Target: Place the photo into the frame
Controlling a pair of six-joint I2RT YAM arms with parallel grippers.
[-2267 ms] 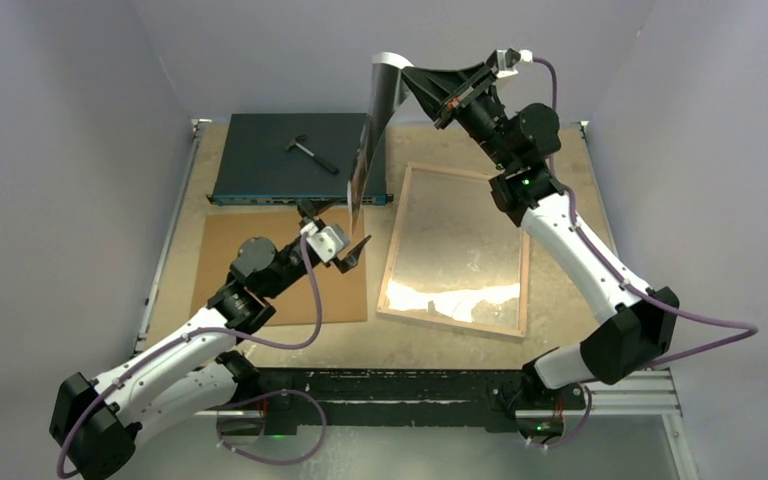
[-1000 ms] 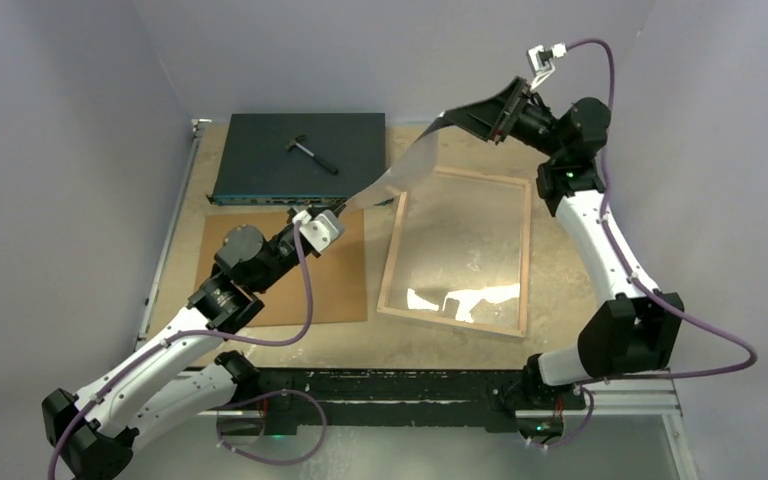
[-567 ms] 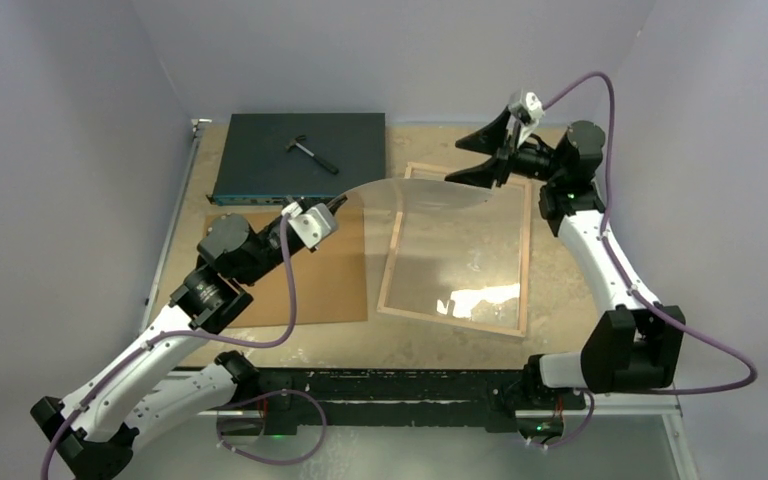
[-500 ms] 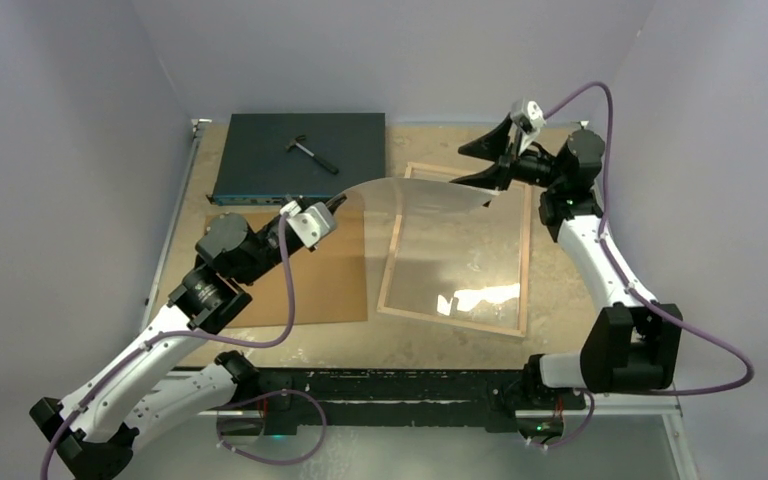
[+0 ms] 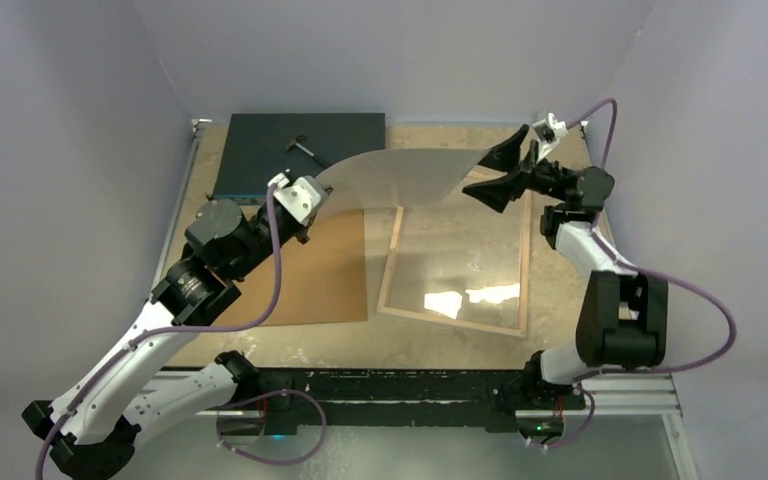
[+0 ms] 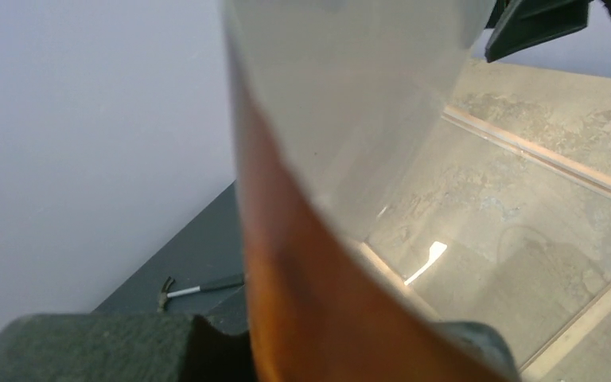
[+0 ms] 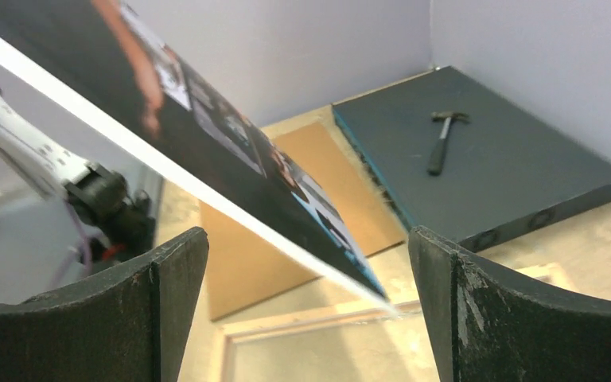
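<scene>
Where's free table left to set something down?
Bare table runs between the frame and the arm bases, a narrow strip. Crowded: backing board left, dark box behind it, photo hanging over the frame's far end.

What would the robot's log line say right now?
left gripper shut on photo | right gripper open at photo's corner | photo curved above frame, not in

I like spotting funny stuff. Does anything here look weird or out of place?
Yes. The photo hangs bent in the air over the frame's far end, pinched only by the left gripper. The right gripper is open at its other end. A small hammer also lies on the dark box.
</scene>
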